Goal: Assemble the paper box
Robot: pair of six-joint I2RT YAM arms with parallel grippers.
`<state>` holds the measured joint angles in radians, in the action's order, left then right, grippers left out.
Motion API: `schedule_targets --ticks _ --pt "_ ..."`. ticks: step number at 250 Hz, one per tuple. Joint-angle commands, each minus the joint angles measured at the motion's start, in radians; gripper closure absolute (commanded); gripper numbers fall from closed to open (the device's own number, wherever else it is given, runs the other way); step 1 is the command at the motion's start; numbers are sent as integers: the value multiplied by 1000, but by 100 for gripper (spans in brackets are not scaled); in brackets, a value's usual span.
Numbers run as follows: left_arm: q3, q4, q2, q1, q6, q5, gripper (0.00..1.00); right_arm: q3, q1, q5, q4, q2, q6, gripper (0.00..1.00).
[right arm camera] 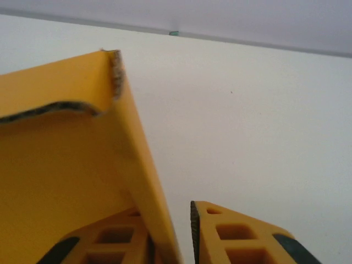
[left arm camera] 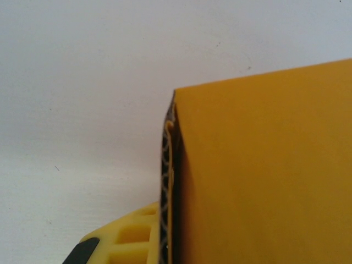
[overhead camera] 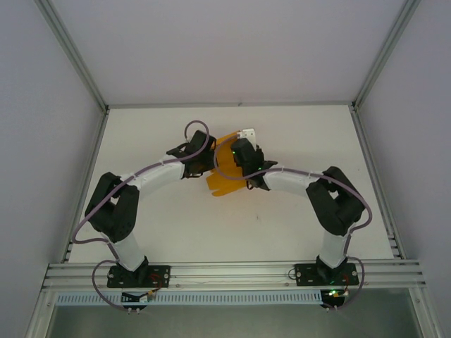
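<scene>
Paper box (overhead camera: 224, 184): partly folded orange card at the middle of the table (overhead camera: 141, 211), long axis running roughly 12 to 6 o'clock in the top view. Both arms are equally near. The left gripper (left arm camera: 171, 187), at the card's 9 o'clock, is clamped on a panel edge. The right gripper (right arm camera: 165, 225), at 3 o'clock, stands narrowly parted, with the card leaning on one finger (right arm camera: 104, 242) and clear of the other pad (right arm camera: 193, 231).

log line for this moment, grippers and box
left gripper: shut on box | right gripper: open, box edge between its fingers | box: unfinished, mid table
</scene>
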<state>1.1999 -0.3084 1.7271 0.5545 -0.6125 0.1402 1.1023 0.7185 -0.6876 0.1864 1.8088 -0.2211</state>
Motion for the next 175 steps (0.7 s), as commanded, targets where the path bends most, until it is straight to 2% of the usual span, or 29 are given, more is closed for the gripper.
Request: schedule_targets --ticks 1,69,109,144,175 --pt "-17 -32 -23 -22 12 1 100 -42 -42 39 74 -48 92 69" --pt "-15 -32 -20 -20 27 -30 100 -37 -41 67 83 -54 119 65" --pt "-1 -45 -3 -19 30 -15 100 -28 -41 185 61 -75 101 58" --pt "40 -80 17 -21 70 6 100 -74 -42 408 25 -165 111 34" --pt "87 -109 25 -25 186 14 100 -136 -41 469 -7 -278 92 10"
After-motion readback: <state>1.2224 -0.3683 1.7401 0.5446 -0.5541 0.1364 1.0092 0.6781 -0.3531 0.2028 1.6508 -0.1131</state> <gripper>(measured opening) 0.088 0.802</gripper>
